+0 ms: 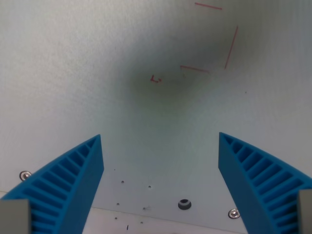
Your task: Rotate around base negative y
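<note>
My gripper (161, 139) is open and empty. Its two blue ribbed fingers show at the bottom of the wrist view, one at the view's left (73, 180) and one at the view's right (256, 178), with a wide gap between them. Below them lies a flat white surface (73, 63) with a soft dark shadow in the middle. Thin red lines (230, 48) and a small red mark (155, 79) are drawn on the surface toward the top. No loose object is in view.
Screws (234, 213) (24, 174) and a small dark hole (184, 204) sit in the white surface near the bottom edge, with several tiny pinholes (122, 182) between the fingers. A seam runs along the bottom.
</note>
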